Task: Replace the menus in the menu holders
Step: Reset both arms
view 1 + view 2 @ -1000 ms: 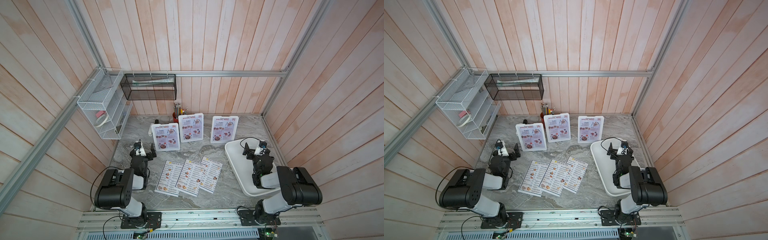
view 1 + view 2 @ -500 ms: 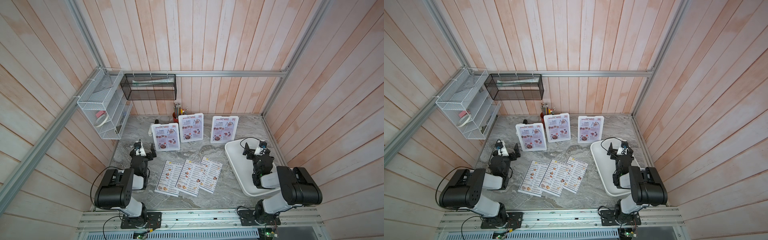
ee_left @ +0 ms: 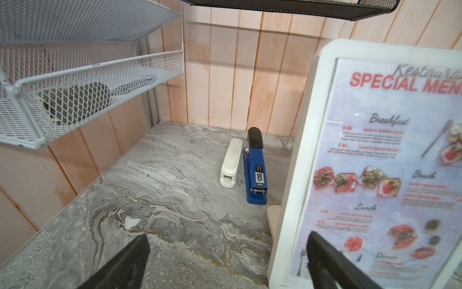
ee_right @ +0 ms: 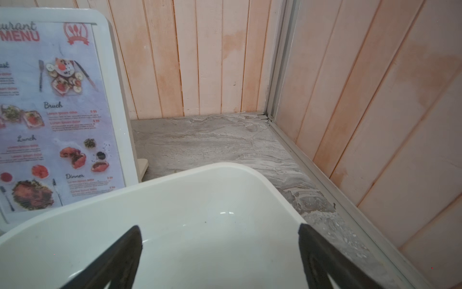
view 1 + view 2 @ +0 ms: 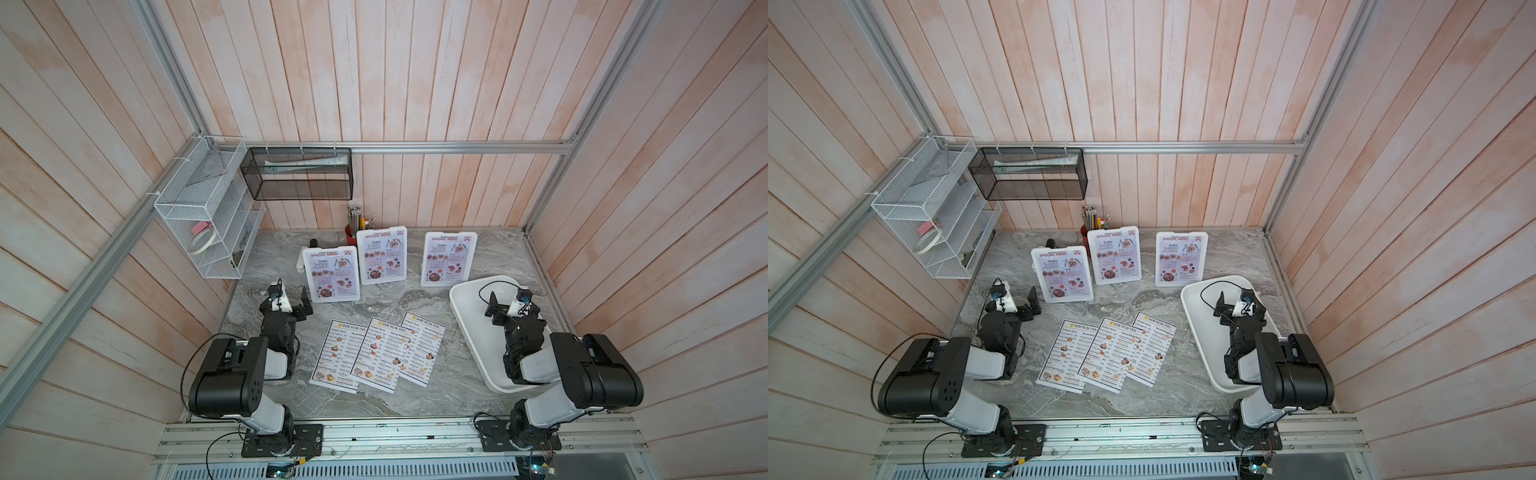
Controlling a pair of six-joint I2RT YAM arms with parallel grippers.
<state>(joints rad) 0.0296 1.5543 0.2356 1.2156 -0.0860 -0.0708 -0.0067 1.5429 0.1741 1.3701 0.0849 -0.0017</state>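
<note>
Left pincer (image 3: pixel 227 236) spread wide beside the menu holder (image 3: pixel 303 150); white stapler (image 3: pixel 231 162), blue stapler (image 3: pixel 256 172) beyond.

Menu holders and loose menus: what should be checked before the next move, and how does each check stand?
1. Left gripper open and empty: ok.
2. Right gripper open and empty, above the white tray: ok.
3. All three menu holders upright, each showing a SPECIAL MENU sheet: ok.
4. DIM SUM INN menus lying separate on the table: not ok, the three overlap.
5. Tray free of items: cannot tell, the right arm hides part.
6. Where the holders open: cannot tell.
</note>
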